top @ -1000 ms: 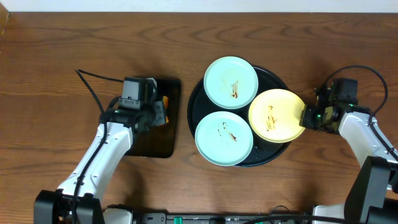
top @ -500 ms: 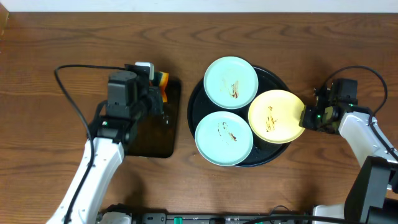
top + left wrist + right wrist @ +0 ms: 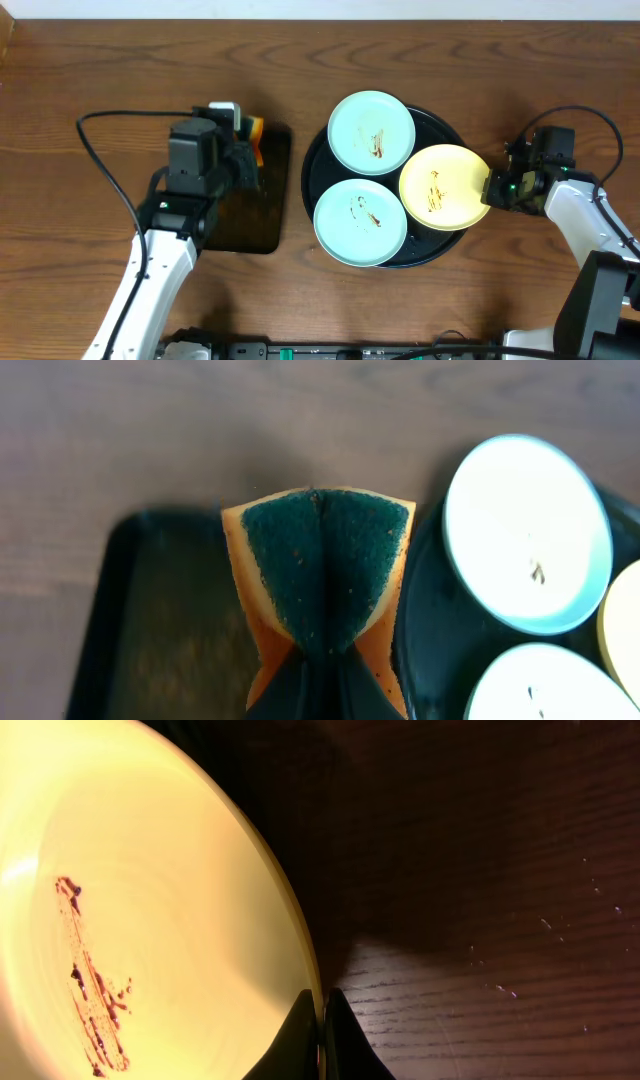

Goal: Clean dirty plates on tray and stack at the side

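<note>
A pale yellow plate (image 3: 150, 910) fills the left half of the view, glossy and brightly lit, with a thin brown sauce smear (image 3: 90, 980) running down its lower left part. At the bottom centre the right tool (image 3: 321, 1005) is closed on the plate's rim, its two dark fingers (image 3: 345, 1055) pinched tight to either side of the edge. To the right lies the dark wooden table (image 3: 500, 870), deep in shadow beside the plate and seemingly lit only in the lower right.
</note>
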### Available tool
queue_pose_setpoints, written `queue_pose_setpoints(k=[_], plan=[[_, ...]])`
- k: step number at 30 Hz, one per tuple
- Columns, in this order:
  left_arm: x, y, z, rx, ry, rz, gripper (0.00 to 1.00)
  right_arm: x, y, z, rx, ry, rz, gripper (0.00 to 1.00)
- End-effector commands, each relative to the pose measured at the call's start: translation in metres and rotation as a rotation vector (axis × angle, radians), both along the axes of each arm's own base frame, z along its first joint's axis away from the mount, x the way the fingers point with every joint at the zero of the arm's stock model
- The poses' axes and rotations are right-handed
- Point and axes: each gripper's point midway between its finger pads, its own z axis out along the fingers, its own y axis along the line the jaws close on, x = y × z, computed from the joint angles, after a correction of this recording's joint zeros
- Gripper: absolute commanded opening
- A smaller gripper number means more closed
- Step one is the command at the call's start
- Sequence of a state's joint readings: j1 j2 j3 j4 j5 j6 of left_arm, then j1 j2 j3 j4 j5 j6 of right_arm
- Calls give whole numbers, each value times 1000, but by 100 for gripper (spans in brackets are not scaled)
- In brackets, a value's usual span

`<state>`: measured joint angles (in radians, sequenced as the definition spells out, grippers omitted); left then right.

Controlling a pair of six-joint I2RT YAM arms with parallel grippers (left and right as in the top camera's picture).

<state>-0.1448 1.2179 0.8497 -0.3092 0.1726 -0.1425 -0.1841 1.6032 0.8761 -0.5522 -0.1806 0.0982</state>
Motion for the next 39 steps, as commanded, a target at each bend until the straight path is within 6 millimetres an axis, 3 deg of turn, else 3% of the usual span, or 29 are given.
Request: queue_pose_setpoints(k=[1, 5, 12, 20, 23, 29, 39], plan=[[-1, 5, -26, -60, 126, 111, 7, 2, -4, 2, -16, -3, -4, 1], [-9, -1, -68, -118, 298, 163, 7, 2, -3, 2, -16, -1, -4, 1], [-15, -9, -99, -158, 416, 217, 7, 0, -3, 2, -14, 7, -4, 1], [-23, -32, -134, -117, 509, 160, 8, -1, -3, 2, -14, 8, -4, 1], [-20, -39, -136, -123, 494, 139, 7, -1, -3, 2, -14, 8, -4, 1], [-1, -60, -120, -222, 412, 69, 8, -1, -3, 1, -13, 11, -4, 1], [2, -59, -114, -213, 385, 46, 7, -1, -3, 1, -13, 11, -4, 1]])
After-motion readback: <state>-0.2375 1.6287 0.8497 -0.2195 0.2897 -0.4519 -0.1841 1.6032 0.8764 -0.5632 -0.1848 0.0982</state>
